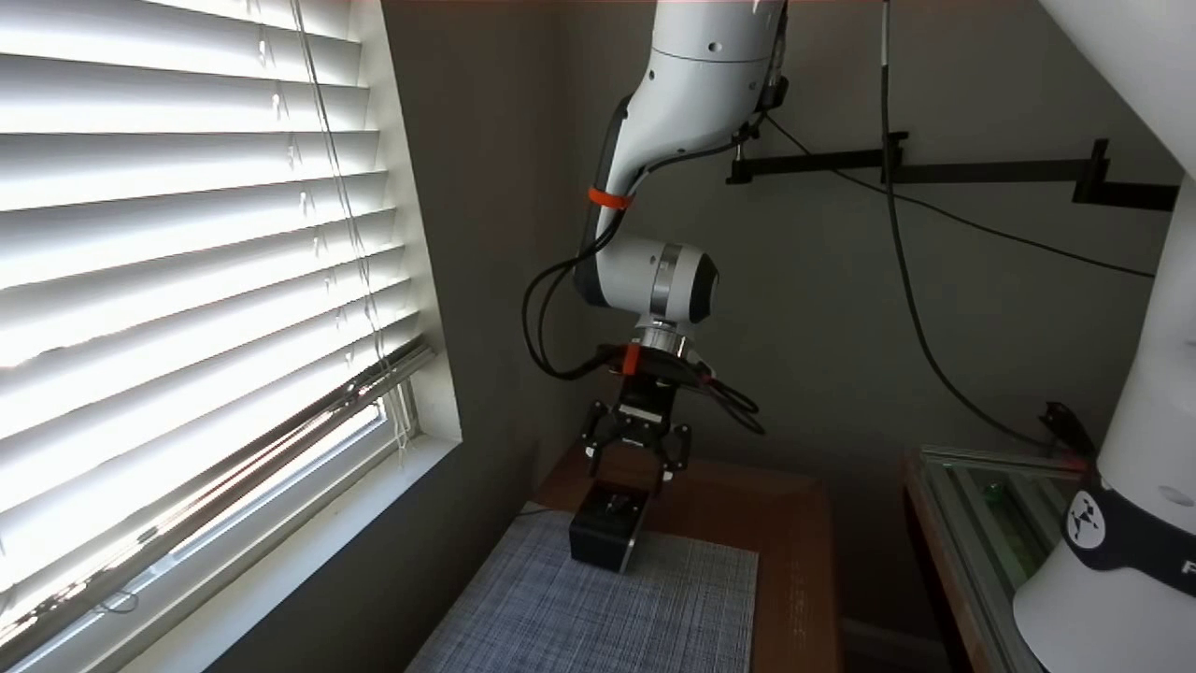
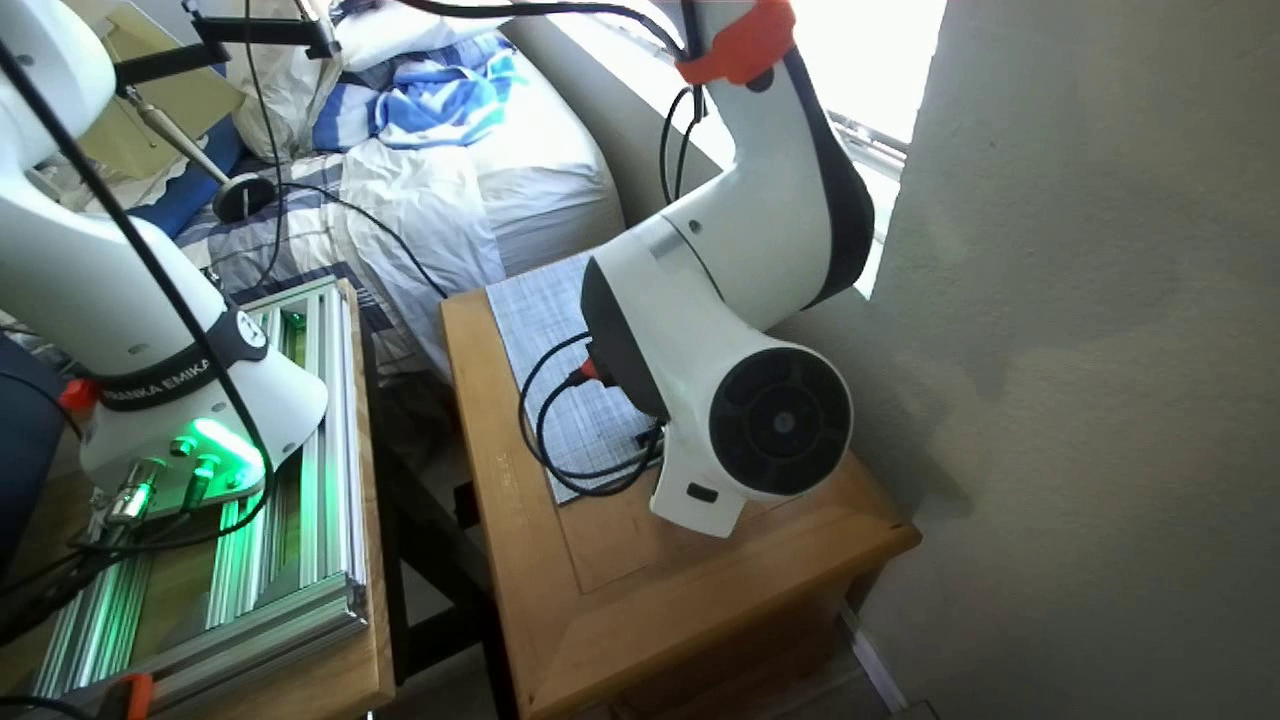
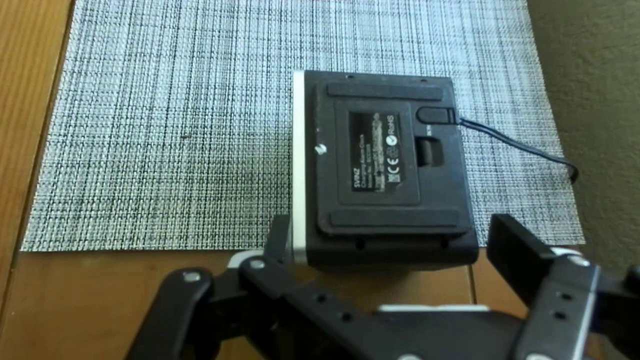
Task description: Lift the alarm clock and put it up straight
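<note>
Bed (image 2: 550,180), pale and plaid covers, visible behind the counter in an exterior view. Window blinds (image 1: 187,187) with slats down, bright light through them. White arm (image 1: 645,140) reaches across to the counter (image 2: 640,620), wrist hanging over it; that's orange-brown wood, visible in both exterior views. Rail frame (image 2: 335,470), aluminium, stands beside the counter with the arm's base on it, tinted green there.

Mat (image 3: 175,125): grey-white weave, flat on the counter, bare wood showing past its edges.

End effector (image 3: 392,232): pointing down, jaws spread wide, not clamped on anything. Wrist view shows one finger (image 3: 276,240) each side of the alarm clock (image 3: 390,197). Slim gap between clock and finger on the cord side; contact on the pale-plate side, can't tell. Can't tell either whether the tips reach below its upper face.

Clock position: on the mat, at the mat's edge nearest the end effector, labelled side up. Its lower end in the wrist view covers a bit of the mat's edge; real overhang, can't tell. Pale plate (image 3: 298,165) runs along one side, seen edge-on.

Cord (image 3: 520,144): thin, dark, leaves the clock opposite the pale plate, crosses the mat.

Label (image 3: 376,151): black, reads SVINZ, part of the print too blurred to read.
</note>
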`<state>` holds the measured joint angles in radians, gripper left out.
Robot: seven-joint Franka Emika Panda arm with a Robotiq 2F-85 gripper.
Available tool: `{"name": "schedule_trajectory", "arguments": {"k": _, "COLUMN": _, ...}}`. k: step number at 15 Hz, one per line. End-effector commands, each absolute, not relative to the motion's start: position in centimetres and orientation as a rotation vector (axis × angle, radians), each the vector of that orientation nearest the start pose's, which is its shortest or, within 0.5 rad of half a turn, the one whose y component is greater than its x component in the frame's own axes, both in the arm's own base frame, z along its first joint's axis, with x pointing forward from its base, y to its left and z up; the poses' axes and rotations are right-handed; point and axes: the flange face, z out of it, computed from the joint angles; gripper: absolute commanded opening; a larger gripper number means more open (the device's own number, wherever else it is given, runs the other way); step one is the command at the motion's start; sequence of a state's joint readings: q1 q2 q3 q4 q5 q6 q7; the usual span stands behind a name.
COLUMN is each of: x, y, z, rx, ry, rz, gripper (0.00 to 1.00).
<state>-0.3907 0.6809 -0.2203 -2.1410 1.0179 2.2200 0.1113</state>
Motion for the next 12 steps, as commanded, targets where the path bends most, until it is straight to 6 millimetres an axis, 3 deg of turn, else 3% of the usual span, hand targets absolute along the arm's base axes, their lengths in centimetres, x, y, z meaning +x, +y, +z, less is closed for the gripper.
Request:
{"name": "schedule_trajectory", "arguments": {"k": 1, "x": 41.6, "y": -28.1, "z": 4.8, "rx": -1.778, "ry": 1.779, "rz": 0.479, "gripper": 1.00}}
{"name": "schedule_trajectory", "arguments": {"k": 12, "x": 42.3, "y": -28.2, "z": 3.2, "rx": -1.770, "ry": 1.761, "rz": 0.526, "gripper": 1.00}}
